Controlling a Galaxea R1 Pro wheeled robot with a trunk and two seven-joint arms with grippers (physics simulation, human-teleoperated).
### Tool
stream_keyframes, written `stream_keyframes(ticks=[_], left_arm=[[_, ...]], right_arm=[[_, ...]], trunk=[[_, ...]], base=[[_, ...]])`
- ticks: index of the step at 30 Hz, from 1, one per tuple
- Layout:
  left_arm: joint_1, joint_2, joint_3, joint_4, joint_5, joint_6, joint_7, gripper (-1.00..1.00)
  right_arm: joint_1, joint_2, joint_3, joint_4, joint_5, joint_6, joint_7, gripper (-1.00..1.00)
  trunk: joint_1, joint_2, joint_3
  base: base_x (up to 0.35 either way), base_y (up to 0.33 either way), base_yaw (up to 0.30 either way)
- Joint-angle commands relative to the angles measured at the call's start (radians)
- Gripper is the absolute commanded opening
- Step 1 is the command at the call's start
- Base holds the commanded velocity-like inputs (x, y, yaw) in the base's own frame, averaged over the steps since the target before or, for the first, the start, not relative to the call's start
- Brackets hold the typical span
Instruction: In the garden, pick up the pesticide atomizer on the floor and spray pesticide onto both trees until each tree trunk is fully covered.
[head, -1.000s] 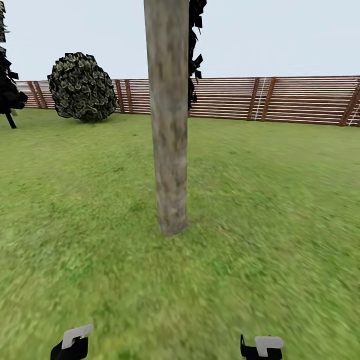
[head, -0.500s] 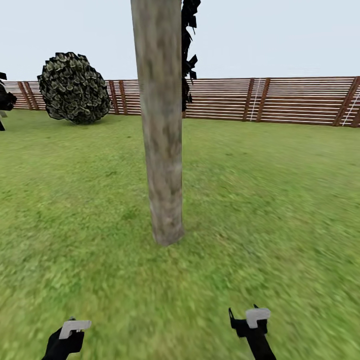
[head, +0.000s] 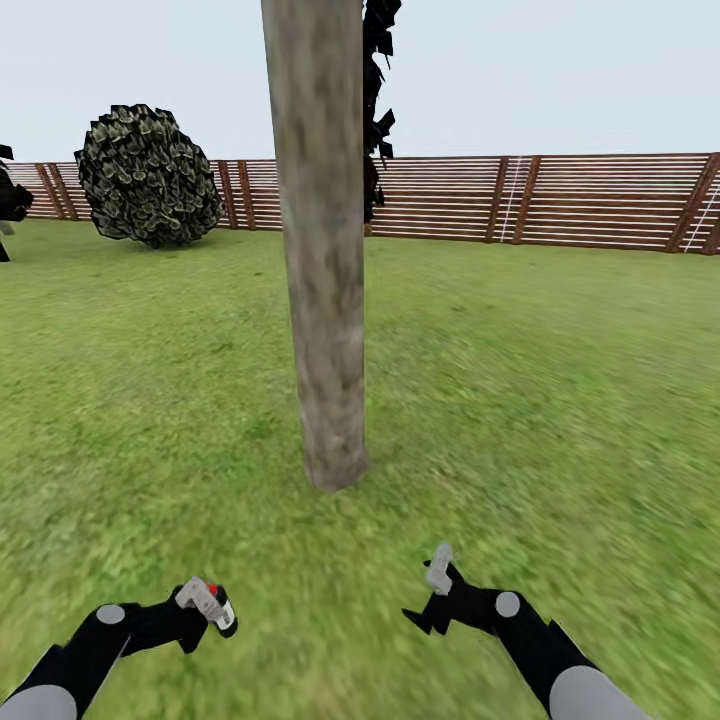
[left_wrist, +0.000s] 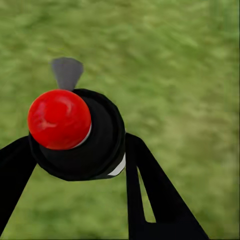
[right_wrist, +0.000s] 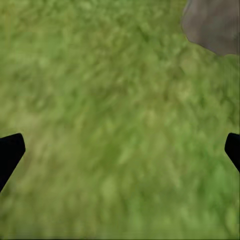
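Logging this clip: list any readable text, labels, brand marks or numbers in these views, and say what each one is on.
None: no words, numbers or signs can be read in these views.
The atomizer held in the left pincer has a red top and a black body with a white strip, but no lettering shows on it.
The tree trunk, the fence and the grass carry no markings.

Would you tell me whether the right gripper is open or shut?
Open: in the right wrist view the right gripper's fingertips sit far apart, with bare grass between.
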Motion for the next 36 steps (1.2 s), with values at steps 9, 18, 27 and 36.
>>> stream_keyframes(ticks=[9, 18, 27, 36], left_arm=[[-0.019, -0.010, -0.024, -0.102, -0.144, 0.007, -0.262, -1.00], [-0.019, -0.020, -0.078, -0.108, -0.194, 0.014, -0.280, -1.00], [-0.019, -0.057, -0.161, -0.108, -0.196, 0.029, -0.275, -1.00], [-0.019, -0.110, -0.228, -0.114, -0.197, 0.032, -0.258, -1.00]], right_arm=[[-0.027, 0.038, 0.002, -0.011, 0.010, 0.037, 0.182, 1.00], [-0.028, 0.070, 0.029, -0.013, 0.017, 0.039, 0.213, 1.00], [-0.029, 0.083, 0.110, -0.020, 0.028, 0.038, 0.229, -1.00], [-0.029, 0.106, 0.113, -0.056, 0.029, 0.040, 0.256, -1.00]], trunk=[[0.000, 0.000, 0.000], [0.000, 0.000, 0.000], [0.000, 0.000, 0.000], [0.000, 0.000, 0.000]], base=[[0.000, 0.000, 0.000], [0.000, 0.000, 0.000], [0.000, 0.000, 0.000], [0.000, 0.000, 0.000]])
